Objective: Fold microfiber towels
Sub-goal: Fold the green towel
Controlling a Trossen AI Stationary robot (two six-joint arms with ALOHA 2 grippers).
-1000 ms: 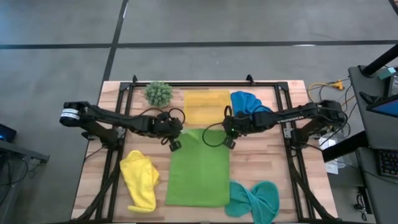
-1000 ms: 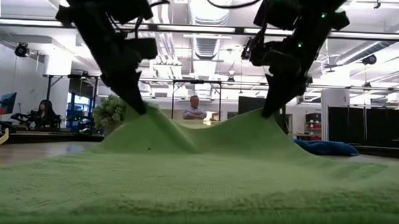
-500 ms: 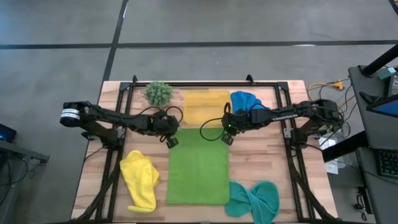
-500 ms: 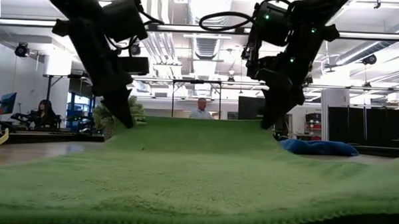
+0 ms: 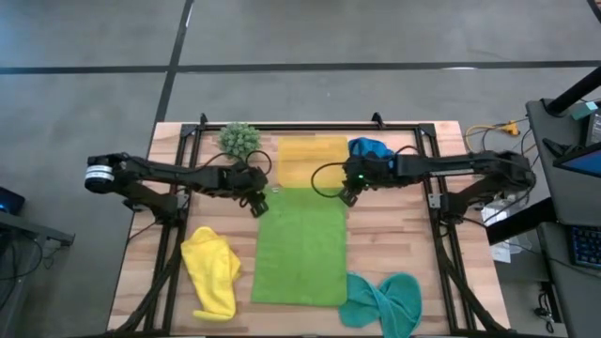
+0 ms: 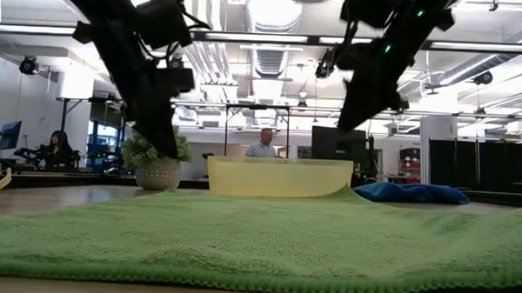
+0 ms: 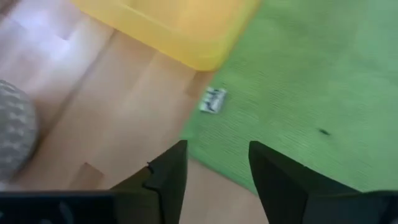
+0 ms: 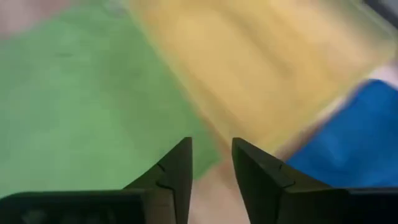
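A lime green towel (image 5: 300,249) lies spread flat in the middle of the table, and its far edge (image 6: 268,195) reaches the yellow tray (image 5: 313,161). My left gripper (image 5: 259,203) hangs open just above the towel's far left corner (image 7: 214,134), where a small white tag (image 7: 212,99) shows. My right gripper (image 5: 347,194) hangs open above the far right corner (image 8: 199,149). In the low view both grippers, left (image 6: 167,148) and right (image 6: 347,115), are clear of the cloth. A yellow towel (image 5: 211,270), a teal towel (image 5: 380,300) and a blue towel (image 5: 369,150) lie crumpled around it.
A small spiky plant in a pot (image 5: 239,139) stands at the far left beside the tray. The black frame rails (image 5: 178,235) run along both sides of the table. Bare wood (image 5: 394,235) shows to the right of the green towel.
Both grippers have carried the green towel's raised far edge toward the table's far edge and laid it flat. They have then opened and let go of the corners, the right one has risen, and the towel now lies spread out.
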